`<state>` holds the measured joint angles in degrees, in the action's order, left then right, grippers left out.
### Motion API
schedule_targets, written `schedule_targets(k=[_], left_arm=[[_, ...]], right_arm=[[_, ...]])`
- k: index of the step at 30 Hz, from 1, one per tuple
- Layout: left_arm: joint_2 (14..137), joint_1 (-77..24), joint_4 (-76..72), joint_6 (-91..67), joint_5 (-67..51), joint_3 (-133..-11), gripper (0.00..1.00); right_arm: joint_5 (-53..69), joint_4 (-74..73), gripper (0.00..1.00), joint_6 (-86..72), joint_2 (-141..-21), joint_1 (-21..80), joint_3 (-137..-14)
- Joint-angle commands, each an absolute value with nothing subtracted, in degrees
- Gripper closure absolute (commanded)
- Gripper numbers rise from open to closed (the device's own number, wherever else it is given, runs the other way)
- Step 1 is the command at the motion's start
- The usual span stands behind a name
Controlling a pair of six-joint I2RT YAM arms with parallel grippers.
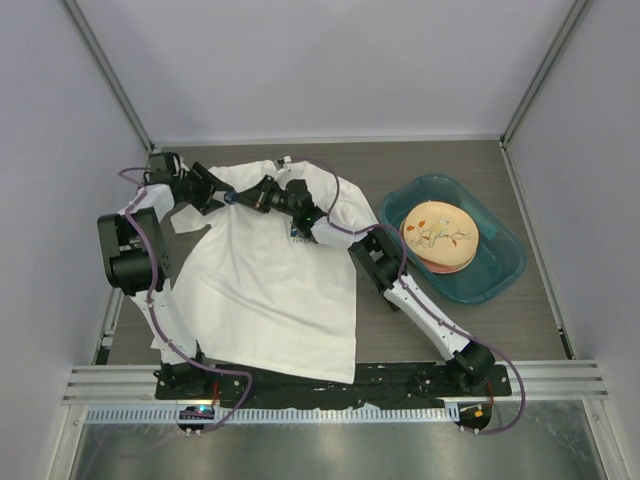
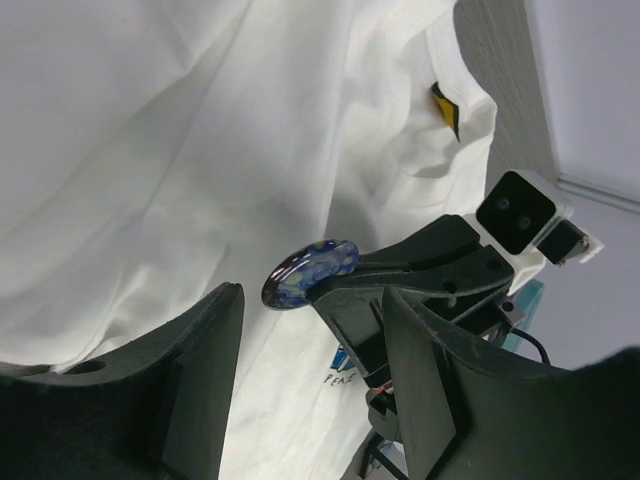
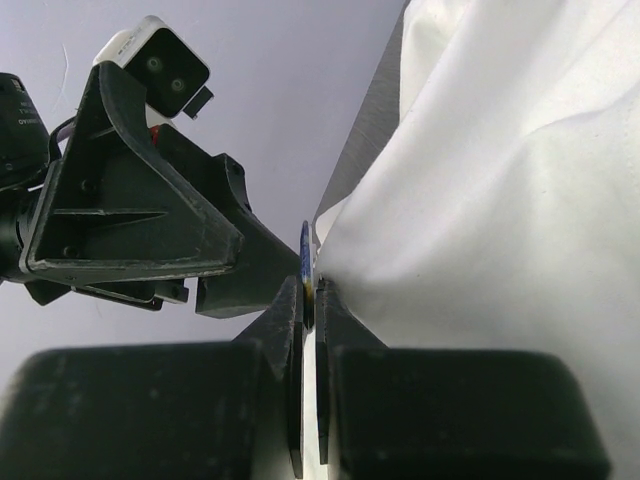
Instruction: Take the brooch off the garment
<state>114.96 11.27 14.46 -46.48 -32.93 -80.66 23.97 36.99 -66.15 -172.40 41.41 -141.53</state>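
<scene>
The garment (image 1: 270,290), a white T-shirt, lies spread on the table. It fills the left wrist view (image 2: 150,150), where its yellowish neck label (image 2: 446,106) shows. The brooch (image 2: 312,272), a small dark-blue glossy disc, is held edge-on between my right gripper's fingers (image 2: 420,262). It shows as a thin blue sliver in the right wrist view (image 3: 305,255), with shirt fabric pressed against it. My right gripper (image 3: 310,292) is shut on it, over the shirt's upper left (image 1: 250,197). My left gripper (image 2: 312,325) is open, its fingers either side just short of the brooch (image 1: 232,198).
A teal basin (image 1: 505,270) holding a peach-coloured plate (image 1: 438,235) stands to the right of the shirt. The printed flower emblem (image 1: 298,236) is under the right arm. Grey walls close in the back and sides.
</scene>
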Motion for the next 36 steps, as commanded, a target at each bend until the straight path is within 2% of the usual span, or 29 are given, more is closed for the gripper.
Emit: schedule_targets(k=[1,2,5,9,17,25,27,36], left_arm=[[114.9,11.4,19.4,-45.2,-27.7,-83.1,0.38],[114.7,11.3,20.5,-45.4,-26.9,-83.2,0.26],[114.1,10.8,20.6,-46.7,-25.8,-83.1,0.24],[114.8,10.1,21.4,-46.8,-25.3,-84.4,0.24],[116.5,9.0,25.7,-45.9,-21.9,-87.1,0.31],[118.1,6.9,29.4,-44.0,-17.2,-89.6,0.27],[118.5,6.4,30.1,-43.7,-16.9,-90.5,0.29],[119.5,6.2,30.2,-42.9,-16.2,-91.3,0.52]], right_arm=[[25.3,39.6,0.99,-62.0,-168.0,42.2,-141.2],[25.2,39.2,0.99,-61.3,-167.9,42.4,-141.2],[25.1,37.5,0.99,-58.6,-167.2,42.9,-141.0],[24.7,35.4,0.99,-55.7,-166.6,43.3,-141.0],[24.4,34.8,0.99,-53.9,-166.1,43.6,-140.5],[24.5,35.9,0.99,-53.8,-165.4,43.7,-139.6],[24.8,36.0,0.99,-53.9,-165.2,43.7,-139.3],[25.3,37.3,0.99,-54.3,-164.8,43.6,-138.3]])
